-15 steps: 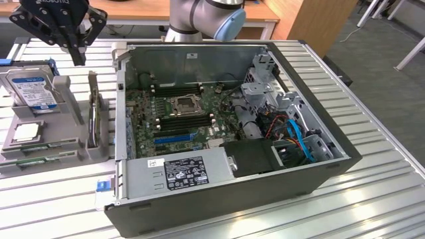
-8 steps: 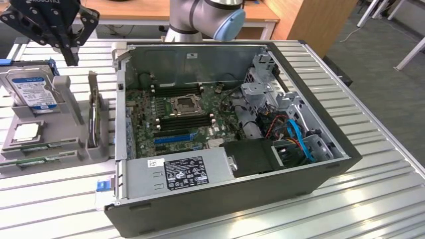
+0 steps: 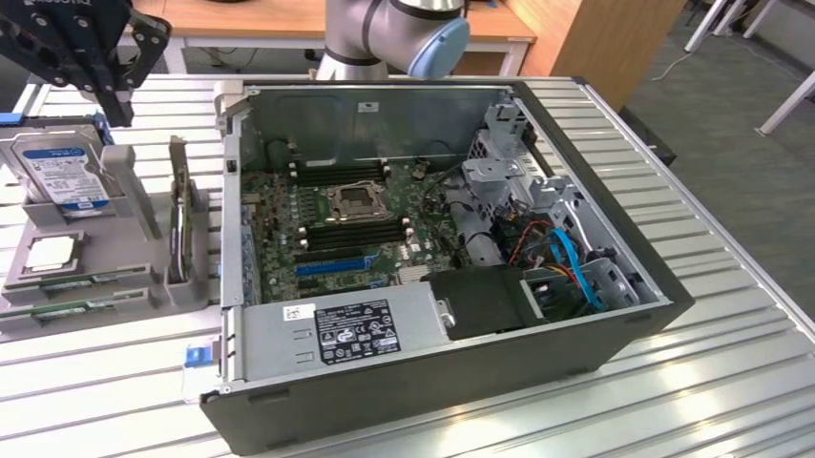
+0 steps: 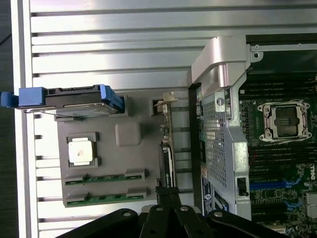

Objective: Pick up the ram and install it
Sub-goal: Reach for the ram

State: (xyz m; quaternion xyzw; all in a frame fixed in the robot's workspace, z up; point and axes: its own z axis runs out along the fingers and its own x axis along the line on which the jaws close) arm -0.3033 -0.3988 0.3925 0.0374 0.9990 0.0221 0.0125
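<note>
- The claw [image 3: 114, 113] is seen closed, nothing gripped, raised at ten o'clock of the open computer case [image 3: 382, 405] in the exterior view.
- The ram [image 3: 79, 282] stands upright in the grey holder [image 3: 114, 253] on the worktop [image 3: 713, 315], at nine o'clock of the case.
- A second stick [image 3: 74, 307] stands just beside it.

This looks like a robotics lab or workshop. A robot arm [image 3: 382, 29] stands at a slatted metal table [image 3: 102, 382] that bears an open PC case [image 3: 421, 401] with its motherboard [image 3: 344, 219] bare. Beside the case, a grey holder [image 4: 111, 158] carries a hard drive [image 3: 57, 167], a processor [image 3: 49, 253] and ram sticks [image 4: 106, 177]. Wooden desks [image 3: 255, 19] and grey carpet [image 3: 726, 105] lie beyond the table.
</note>
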